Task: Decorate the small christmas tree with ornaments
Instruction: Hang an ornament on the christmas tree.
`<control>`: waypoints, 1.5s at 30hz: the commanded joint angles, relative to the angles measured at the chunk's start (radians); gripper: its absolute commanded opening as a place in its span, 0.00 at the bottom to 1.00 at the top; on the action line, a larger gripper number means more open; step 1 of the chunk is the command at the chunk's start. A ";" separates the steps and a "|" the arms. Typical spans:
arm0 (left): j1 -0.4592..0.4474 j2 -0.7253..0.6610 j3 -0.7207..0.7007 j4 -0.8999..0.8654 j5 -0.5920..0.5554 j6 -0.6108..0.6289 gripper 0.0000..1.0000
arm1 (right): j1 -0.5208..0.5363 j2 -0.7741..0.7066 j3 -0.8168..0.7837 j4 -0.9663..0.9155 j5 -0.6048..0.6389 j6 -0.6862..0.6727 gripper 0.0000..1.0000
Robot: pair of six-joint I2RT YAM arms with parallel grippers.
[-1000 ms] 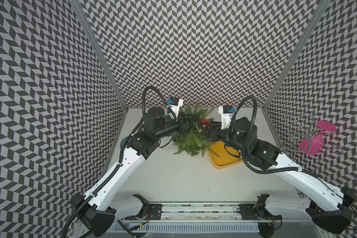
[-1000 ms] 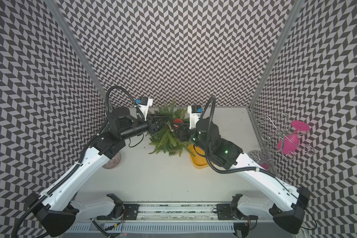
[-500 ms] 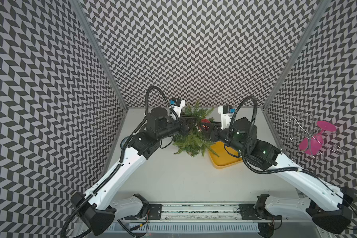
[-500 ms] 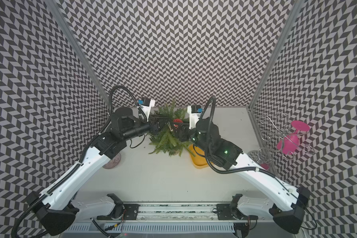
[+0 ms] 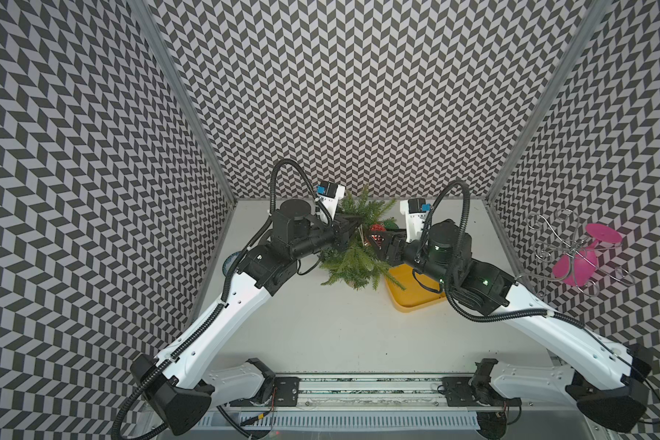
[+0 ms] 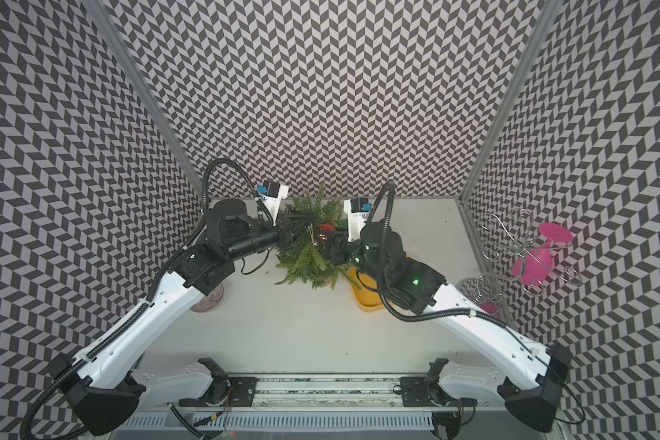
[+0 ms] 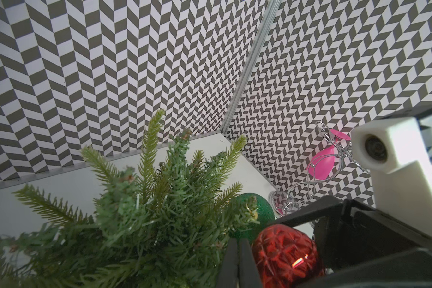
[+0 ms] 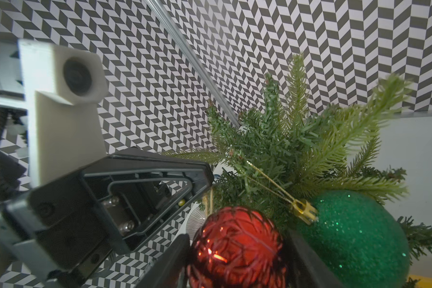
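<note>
**Red ball held at the tree, a gripper on each side**

The tree (image 5: pixel 351 263) stands between the two grippers, whose tips are both in its upper branches. The tray (image 5: pixel 412 299) lies below the right gripper (image 5: pixel 373 239). The green ball (image 8: pixel 354 239) hangs from a branch just past that gripper's finger. The right jaws sit against either side of the red ball (image 8: pixel 237 249). The left gripper (image 7: pixel 235 245), just beside it, is pressed together.
</note>
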 commanded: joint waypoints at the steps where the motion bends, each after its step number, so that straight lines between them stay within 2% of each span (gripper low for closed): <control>1: 0.000 -0.004 0.030 -0.014 -0.016 0.006 0.00 | 0.008 -0.033 -0.010 0.056 -0.028 0.015 0.64; 5: 0.000 -0.004 0.031 -0.013 -0.018 0.007 0.00 | 0.011 -0.045 -0.017 0.062 -0.035 0.016 0.66; 15: 0.000 -0.009 0.031 -0.012 -0.017 0.001 0.01 | 0.017 -0.083 -0.029 0.056 -0.037 0.016 0.65; 21: 0.000 -0.016 0.034 -0.012 -0.013 -0.003 0.13 | 0.017 -0.106 -0.029 0.038 -0.031 0.012 0.64; 23: 0.000 -0.019 0.035 -0.011 -0.015 -0.006 0.25 | 0.017 -0.115 -0.029 0.030 -0.026 0.007 0.64; 26: 0.000 -0.026 0.037 -0.012 -0.013 -0.009 0.36 | 0.017 -0.137 -0.027 0.008 0.006 -0.002 0.64; 31: 0.000 -0.047 0.035 -0.010 -0.017 -0.003 0.38 | 0.016 -0.167 -0.004 -0.059 0.069 -0.019 0.64; 38: 0.005 -0.105 0.003 -0.014 -0.017 -0.004 0.46 | -0.014 -0.211 -0.010 -0.136 0.139 -0.006 0.64; 45: 0.040 -0.216 -0.089 -0.026 -0.012 -0.015 0.46 | -0.165 -0.259 -0.049 -0.217 0.096 0.017 0.64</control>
